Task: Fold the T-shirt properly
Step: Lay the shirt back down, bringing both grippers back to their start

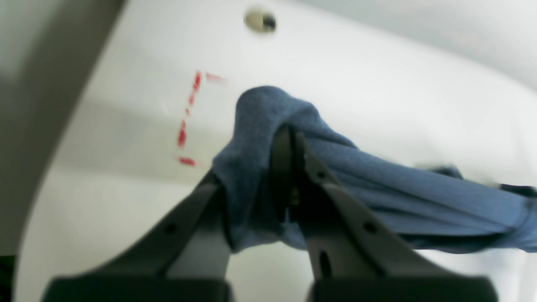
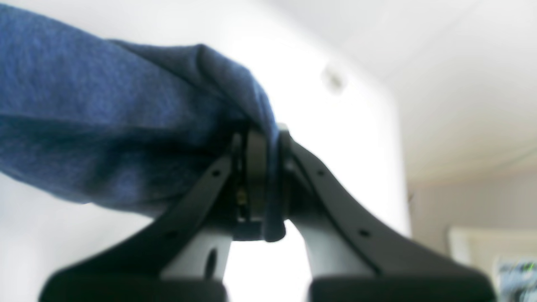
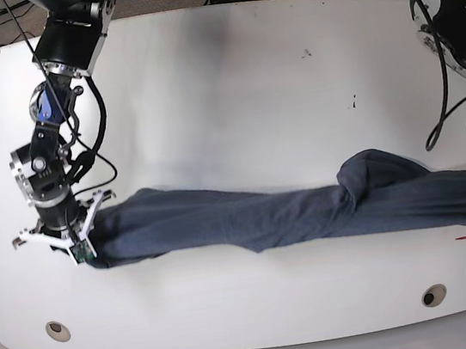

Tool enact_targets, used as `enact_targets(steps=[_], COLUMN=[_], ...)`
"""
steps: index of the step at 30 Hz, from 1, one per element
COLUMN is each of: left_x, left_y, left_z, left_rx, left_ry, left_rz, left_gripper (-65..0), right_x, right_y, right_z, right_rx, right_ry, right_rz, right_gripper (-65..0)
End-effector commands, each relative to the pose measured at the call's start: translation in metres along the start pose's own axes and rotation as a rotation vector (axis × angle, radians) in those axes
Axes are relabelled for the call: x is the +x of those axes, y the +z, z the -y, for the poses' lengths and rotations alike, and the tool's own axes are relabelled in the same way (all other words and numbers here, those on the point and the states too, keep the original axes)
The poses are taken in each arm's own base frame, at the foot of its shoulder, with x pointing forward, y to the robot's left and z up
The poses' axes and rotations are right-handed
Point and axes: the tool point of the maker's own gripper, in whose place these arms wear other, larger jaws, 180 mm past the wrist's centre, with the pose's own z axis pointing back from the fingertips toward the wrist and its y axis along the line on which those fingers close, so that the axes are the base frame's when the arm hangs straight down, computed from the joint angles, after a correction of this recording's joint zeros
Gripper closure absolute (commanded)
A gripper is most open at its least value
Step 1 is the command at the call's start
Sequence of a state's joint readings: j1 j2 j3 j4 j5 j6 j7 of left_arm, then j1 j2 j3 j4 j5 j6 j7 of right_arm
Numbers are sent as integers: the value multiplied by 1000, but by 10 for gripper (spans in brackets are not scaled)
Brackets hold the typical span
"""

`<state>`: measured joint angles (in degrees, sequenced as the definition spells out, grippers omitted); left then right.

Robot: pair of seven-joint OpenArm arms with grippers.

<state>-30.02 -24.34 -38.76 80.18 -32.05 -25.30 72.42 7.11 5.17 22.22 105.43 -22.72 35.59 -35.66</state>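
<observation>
The T-shirt (image 3: pixel 291 214) lay stretched like a rope over the table, both the left gripper (image 1: pixel 289 138) and right gripper (image 2: pixel 262 142) pinching its ends, so more pulling could have made it slip out.

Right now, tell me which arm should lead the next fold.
Neither clearly: the left gripper and right gripper are each shut on one end of the T-shirt, stretched between them, so probably both together.

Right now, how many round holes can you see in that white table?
2. One hole sits near the table's front edge below the right gripper; the other hole is near the front edge toward the opposite end. The T-shirt may hide more.
</observation>
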Motion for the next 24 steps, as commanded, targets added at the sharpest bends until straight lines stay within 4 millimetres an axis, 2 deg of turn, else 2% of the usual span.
enact_targets(steps=[1, 6, 9, 12, 13, 19, 24], left_x=[8, -35, -60, -77, -89, -129, -150], left_y=[15, 22, 23, 28, 30, 39, 46], left_z=[-4, -17, -22, -28, -31, -45, -51], left_rx=[-4, 20, 23, 30, 34, 66, 78], left_ry=[-16, -19, -17, -16, -13, 2, -1], left_rz=[68, -15, -72, -111, -138, -230, -282], left_gripper=[0, 0, 0, 0, 0, 0, 0], right_x=[-7, -47, -63, -75, -82, -104, -121], right_y=[7, 18, 25, 33, 37, 49, 58], right_z=[-4, -35, -55, -70, -77, -98, -107], right_rx=[-12, 52, 90, 120, 135, 177, 201], right_ry=[-16, -21, -39, -50, -57, -71, -70], right_rz=[-3, -88, -108, -121, -131, -170, -211], right_gripper=[0, 0, 0, 0, 0, 0, 0])
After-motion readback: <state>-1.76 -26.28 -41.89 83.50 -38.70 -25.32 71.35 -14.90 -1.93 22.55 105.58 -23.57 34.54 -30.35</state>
